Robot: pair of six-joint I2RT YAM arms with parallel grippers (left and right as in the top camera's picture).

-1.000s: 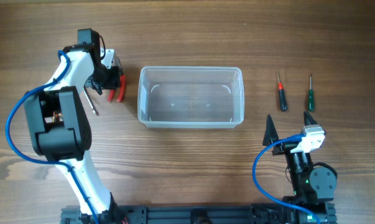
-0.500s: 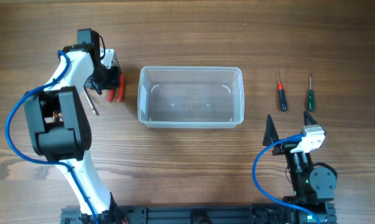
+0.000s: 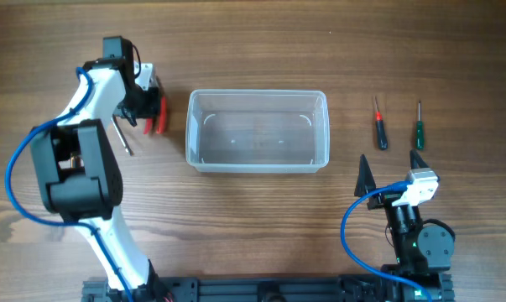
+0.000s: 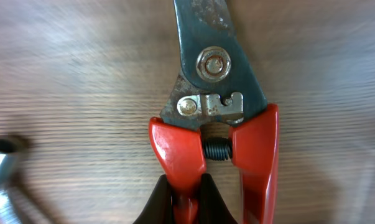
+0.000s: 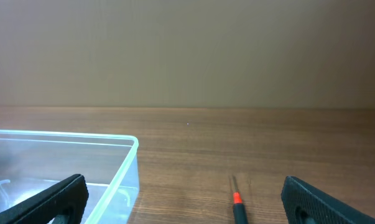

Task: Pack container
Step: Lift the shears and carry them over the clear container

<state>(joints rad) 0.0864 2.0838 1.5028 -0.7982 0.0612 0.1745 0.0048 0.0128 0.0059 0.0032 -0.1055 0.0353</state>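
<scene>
Container point(image 3: 258, 131) sits empty at 3 o'clock from the left pincer point(image 4: 186, 198), which is clenched on one red handle of the snips point(image 4: 215, 62). Lift slowly and keep them level. Right pincer point(image 5: 184, 193) is released.

A plain beige wall point(image 5: 187, 50) backs the wood-grain table point(image 3: 253, 235).

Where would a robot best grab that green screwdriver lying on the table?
Probably by the fat handle of the green screwdriver, from straight above, pinching across it. It lies flat on the table, its shaft looks too thin, and the red screwdriver lies clear beside it.
</scene>
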